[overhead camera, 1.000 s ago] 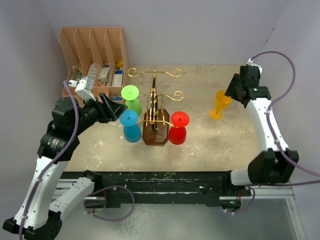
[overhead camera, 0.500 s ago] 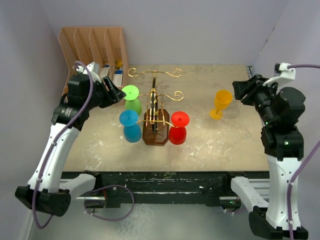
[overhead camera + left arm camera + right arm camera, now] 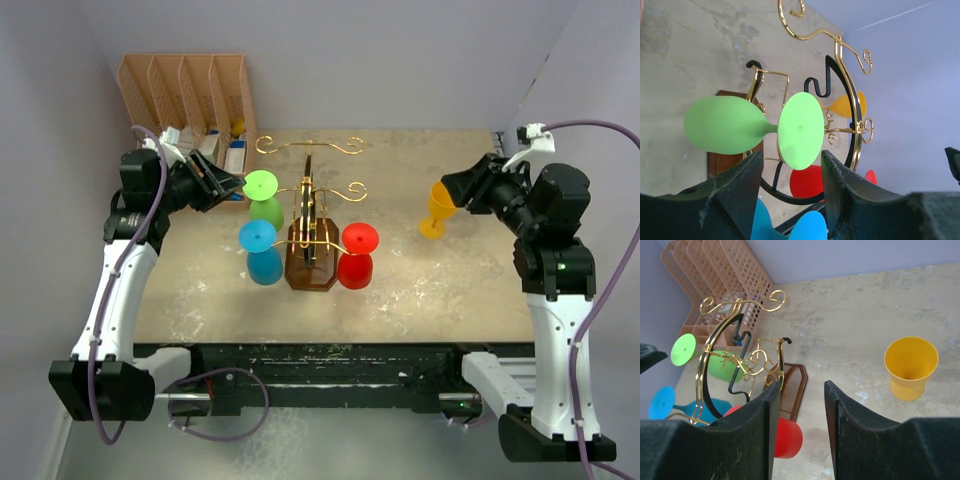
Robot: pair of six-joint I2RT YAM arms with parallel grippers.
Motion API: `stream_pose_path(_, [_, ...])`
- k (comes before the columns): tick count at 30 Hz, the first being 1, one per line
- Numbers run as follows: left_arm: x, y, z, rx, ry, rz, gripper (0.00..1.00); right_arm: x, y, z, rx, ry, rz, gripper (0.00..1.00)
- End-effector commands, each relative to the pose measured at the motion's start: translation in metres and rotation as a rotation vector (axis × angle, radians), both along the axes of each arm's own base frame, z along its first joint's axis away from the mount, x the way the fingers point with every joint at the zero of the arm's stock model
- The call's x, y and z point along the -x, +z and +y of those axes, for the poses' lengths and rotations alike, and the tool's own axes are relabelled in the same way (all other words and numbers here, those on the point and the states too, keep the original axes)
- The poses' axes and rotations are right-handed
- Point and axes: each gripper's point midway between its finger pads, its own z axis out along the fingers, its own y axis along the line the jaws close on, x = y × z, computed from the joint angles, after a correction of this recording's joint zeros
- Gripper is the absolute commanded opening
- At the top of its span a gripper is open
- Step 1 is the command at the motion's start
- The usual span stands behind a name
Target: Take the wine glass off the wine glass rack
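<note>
The wine glass rack [image 3: 300, 268], gold wire on a brown base, stands mid-table. Three wine glasses hang on it upside down: green [image 3: 262, 196], blue [image 3: 263, 252] and red [image 3: 357, 256]. A yellow glass [image 3: 440, 208] stands upright on the table to the right. My left gripper [image 3: 229, 187] is open just left of the green glass. In the left wrist view the lower edge of the green foot [image 3: 801, 130] sits between the fingertips [image 3: 742, 182], with a gap on each side. My right gripper [image 3: 456, 188] hovers open beside the yellow glass [image 3: 910, 367] and holds nothing.
A peach slotted file organiser [image 3: 185, 85] with small items stands at the back left, just behind the left gripper. The rack's upper gold arms [image 3: 307, 146] curl out toward the back. Grey walls close in on both sides.
The left arm has lowered and moved in, aiming its gripper at the green glass's foot. The right arm has risen and turned toward the yellow glass. Both jaws have narrowed.
</note>
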Motion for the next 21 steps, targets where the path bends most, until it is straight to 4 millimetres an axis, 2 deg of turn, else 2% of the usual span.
stream_pose_path(1, [-0.0103,0.0055,-0.0121,0.098,-0.07,-0.036,0.53,0.0092,0.0226,0.0091,0.006,0.062,-0.075,0.43])
stream_pose_path(21, [-0.0167,0.0037,-0.0208,0.172,-0.113,-0.045,0.49,0.0091,0.0217,0.0081,0.002,0.053,-0.073,0.42])
